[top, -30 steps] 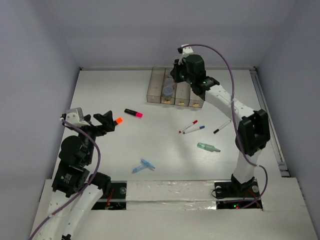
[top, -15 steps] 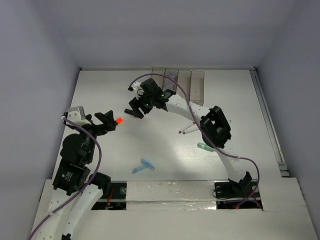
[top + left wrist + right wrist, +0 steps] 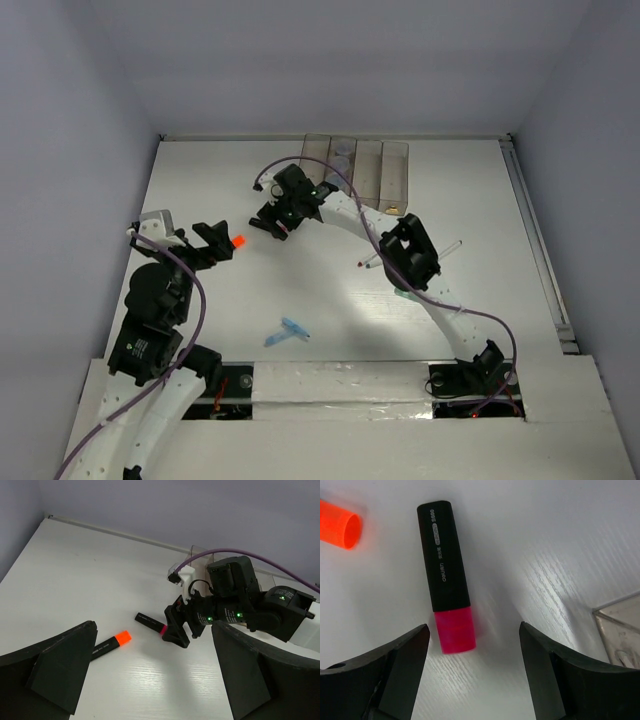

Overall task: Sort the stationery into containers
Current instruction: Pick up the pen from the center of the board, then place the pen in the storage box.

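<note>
The pink marker — black barrel, pink cap — lies flat on the desk left of the bins, between the spread fingers of the right gripper. A second ago that gripper was over the bins. The left gripper, also released, hovers by the orange marker.

One pink-capped marker, one orange-capped marker, four joined bins.

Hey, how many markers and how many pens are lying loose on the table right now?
Markers: 2, the orange-tipped marker and the pink-tipped marker.
Pens: 3, a pen pair mid-table and a single pen farther right.
Total: 5.
</note>
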Robot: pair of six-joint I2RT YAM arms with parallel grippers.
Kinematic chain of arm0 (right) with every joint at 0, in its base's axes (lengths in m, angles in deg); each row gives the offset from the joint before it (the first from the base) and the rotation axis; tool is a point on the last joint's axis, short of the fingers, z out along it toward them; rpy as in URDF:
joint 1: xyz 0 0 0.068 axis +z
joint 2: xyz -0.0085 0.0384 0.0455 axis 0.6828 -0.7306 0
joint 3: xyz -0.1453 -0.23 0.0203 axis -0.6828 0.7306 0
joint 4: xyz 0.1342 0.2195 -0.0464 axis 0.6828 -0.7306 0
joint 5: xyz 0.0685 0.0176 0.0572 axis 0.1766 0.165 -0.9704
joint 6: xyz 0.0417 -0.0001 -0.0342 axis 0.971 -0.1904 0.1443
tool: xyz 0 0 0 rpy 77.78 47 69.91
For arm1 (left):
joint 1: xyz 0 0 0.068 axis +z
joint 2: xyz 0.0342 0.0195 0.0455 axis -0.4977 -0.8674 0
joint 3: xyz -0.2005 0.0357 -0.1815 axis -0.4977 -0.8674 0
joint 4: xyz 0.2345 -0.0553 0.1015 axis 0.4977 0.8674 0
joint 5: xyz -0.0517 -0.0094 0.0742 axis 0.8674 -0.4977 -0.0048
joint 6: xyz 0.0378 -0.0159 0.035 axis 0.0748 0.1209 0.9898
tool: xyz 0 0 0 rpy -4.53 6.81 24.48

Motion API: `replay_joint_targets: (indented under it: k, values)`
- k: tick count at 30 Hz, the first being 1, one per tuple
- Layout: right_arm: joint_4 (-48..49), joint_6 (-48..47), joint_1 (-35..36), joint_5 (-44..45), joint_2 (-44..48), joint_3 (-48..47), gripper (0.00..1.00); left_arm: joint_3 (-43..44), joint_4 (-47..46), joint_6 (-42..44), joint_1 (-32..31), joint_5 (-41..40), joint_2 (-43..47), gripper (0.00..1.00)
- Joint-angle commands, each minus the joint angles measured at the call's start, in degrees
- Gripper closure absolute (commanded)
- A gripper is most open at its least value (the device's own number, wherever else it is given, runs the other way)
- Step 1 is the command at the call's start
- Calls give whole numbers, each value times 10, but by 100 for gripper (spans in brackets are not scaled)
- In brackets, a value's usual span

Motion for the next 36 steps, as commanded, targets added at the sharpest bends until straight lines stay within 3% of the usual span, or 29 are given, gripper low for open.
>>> replay_joint_targets:
  k: [1,2,7,9,11,14,25,31,36]
  values:
    - [16,-9,14,17,-22,-23,24,-3,-17,0,2,-8,-12,1]
    - [22,-9,14,22,-27,-26,31,-3,-16,0,2,-8,-12,1]
    - [63,9,19,30,-35,-2,48,-2,-15,-1,2,-13,-14,1]
    - [76,17,19,29,-33,11,75,-2,-14,0,8,-13,-15,1]
    - [79,28,19,37,-27,18,93,-1,-13,0,8,-14,-14,1]
    - [101,41,19,37,1,43,96,-2,-12,0,8,-16,-13,1]
    - [207,75,19,74,239,184,98,1,-11,2,8,-18,-42,4]
    - [209,98,-25,121,276,211,99,5,-8,2,8,-19,-75,6]
    - [201,177,-82,127,266,204,100,15,-2,3,13,-15,-136,7]
